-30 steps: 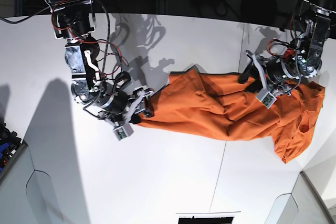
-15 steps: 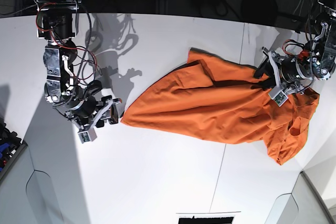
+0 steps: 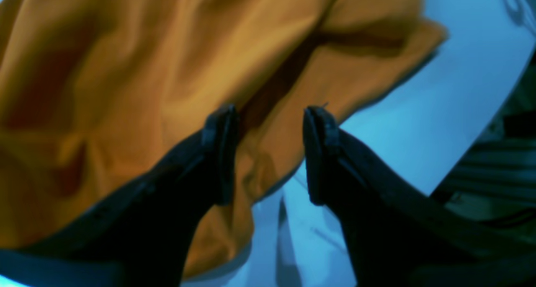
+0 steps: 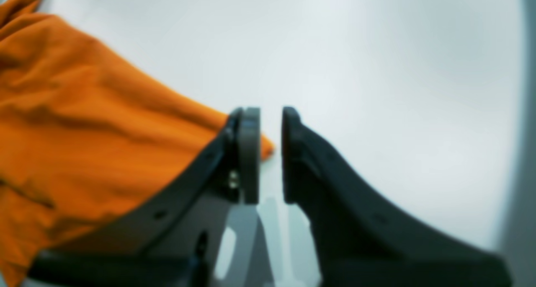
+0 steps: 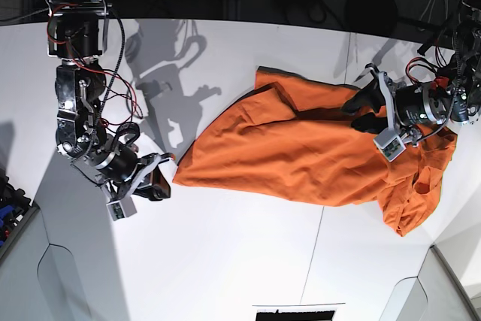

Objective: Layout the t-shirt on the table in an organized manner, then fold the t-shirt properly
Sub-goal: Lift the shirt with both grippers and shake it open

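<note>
1. Your base view is bright and sharp, with hard arm shadows on the worktop (image 5: 240,261) and bowed edges.
2. Your left wrist view is dim, blue-tinted and soft.
3. Your right wrist view is evenly lit but blurred throughout.

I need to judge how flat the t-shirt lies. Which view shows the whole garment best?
The base view: it shows the entire t-shirt spread rumpled across the table. The left wrist view gives only close, blurred folds under the open left pincer. The right wrist view catches one corner beside the right pincer.
</note>
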You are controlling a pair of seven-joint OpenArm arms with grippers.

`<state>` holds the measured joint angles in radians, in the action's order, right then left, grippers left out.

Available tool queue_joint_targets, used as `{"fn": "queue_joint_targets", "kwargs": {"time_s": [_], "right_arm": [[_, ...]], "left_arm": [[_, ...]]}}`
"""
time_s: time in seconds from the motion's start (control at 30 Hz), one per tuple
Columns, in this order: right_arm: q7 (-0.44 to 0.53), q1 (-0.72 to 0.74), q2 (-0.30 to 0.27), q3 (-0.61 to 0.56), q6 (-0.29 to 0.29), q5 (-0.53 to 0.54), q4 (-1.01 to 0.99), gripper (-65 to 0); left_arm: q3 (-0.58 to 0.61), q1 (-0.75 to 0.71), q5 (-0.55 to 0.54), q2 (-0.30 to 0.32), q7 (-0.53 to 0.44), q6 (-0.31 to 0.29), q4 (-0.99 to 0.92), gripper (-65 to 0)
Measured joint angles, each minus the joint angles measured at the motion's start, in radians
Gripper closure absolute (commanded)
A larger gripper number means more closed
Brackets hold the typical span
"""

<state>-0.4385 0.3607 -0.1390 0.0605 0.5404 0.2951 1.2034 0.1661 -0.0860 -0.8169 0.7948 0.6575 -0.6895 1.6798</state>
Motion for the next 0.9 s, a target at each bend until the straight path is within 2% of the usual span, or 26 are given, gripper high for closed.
{"fn": "queue_joint_targets", "kwargs": {"time_s": [0.1, 0.23, 0.4, 0.5, 0.63, 0.83, 0.9], "right_arm": [[0.0, 0.0, 0.038, -0.052, 0.002, -0.032, 0.0, -0.3], [0.013, 0.0, 0.076, -0.169, 0.006, -0.128, 0.0, 0.0], [0.062, 0.002, 0.075, -0.287, 0.006, -0.246, -0.042, 0.0], [0.093, 0.0, 0.075, -0.298, 0.002, -0.276, -0.082, 0.0], [0.122, 0.006, 0.075, -0.298, -0.047, -0.288, -0.119, 0.0], [0.15, 0.011, 0.061, -0.292, -0.055, -0.321, -0.128, 0.0], [0.148, 0.013, 0.056, -0.277, -0.083, -0.325, -0.128, 0.0]], "left_arm": [[-0.001, 0.0, -0.001, -0.009, 0.0, 0.0, 0.029, -26.5], [0.0, -0.001, 0.0, -0.071, 0.0, 0.0, 0.03, -26.5], [0.003, -0.031, 0.022, -0.16, 0.0, 0.0, 0.03, -26.5], [0.003, -0.059, 0.023, -0.215, 0.001, 0.0, 0.03, -26.5], [0.003, -0.087, 0.038, -0.266, 0.0, 0.0, 0.027, -26.5], [0.003, -0.144, 0.071, -0.279, 0.003, 0.0, 0.025, -26.5], [0.003, -0.152, 0.079, -0.279, 0.003, 0.0, 0.026, -26.5]]}}
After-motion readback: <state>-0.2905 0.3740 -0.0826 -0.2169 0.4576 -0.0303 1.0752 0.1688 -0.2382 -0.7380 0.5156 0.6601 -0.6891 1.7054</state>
